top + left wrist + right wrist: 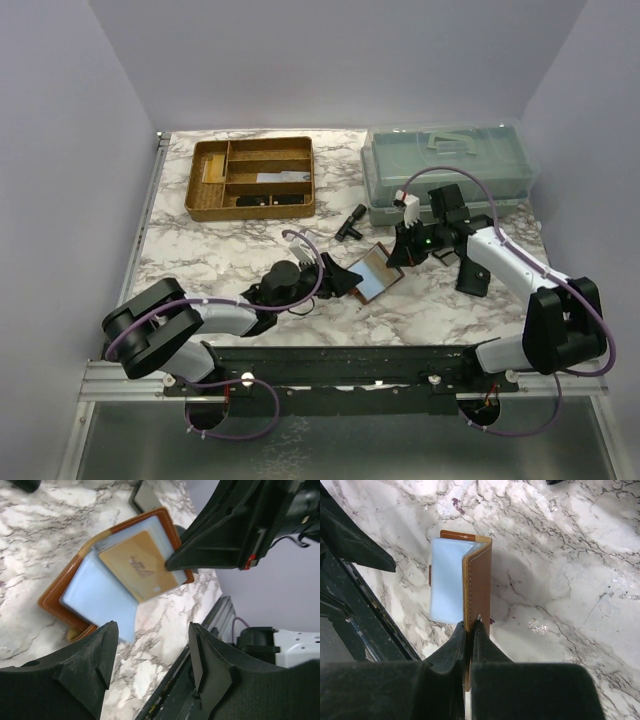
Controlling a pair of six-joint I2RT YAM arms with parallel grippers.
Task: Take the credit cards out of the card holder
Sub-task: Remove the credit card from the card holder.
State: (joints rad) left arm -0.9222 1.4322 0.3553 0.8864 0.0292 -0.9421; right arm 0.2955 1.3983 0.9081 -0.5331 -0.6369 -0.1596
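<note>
Across the marble tabletop (190, 255), seen from above, a gold-brown divided tray (194, 185) sits at the upper left. Below it, the left arm reaches in from the lower left. Its left gripper (335, 275) is just left of centre, with its fingers spread apart and nothing between them. The card holder (378, 272), reddish-brown leather, is at the centre of the frame, folded open and tilted. Immediately to its right, the right gripper (398, 255) is pinched tight on the holder's edge. A small black T-shaped piece (352, 220) lies just above the holder. A clear plastic box (450, 165) fills the upper right.

From the left wrist camera, the left gripper's (152, 650) two dark fingers (90, 665) frame the bottom of the picture, wide apart. Above them the card holder (50, 600) lies open. A light blue card (97, 597) is on its left half and a tan card (137, 565) is to the right of that. The right gripper's tip (172, 562) meets the holder's right edge.

From the right wrist camera, the light blue card (447, 580) stands left of centre. The card holder's (480, 590) brown cover is edge-on beside it, clamped at the bottom between the right gripper's (470, 630) closed fingers (452, 647). Whether the holder touches the table cannot be told.
</note>
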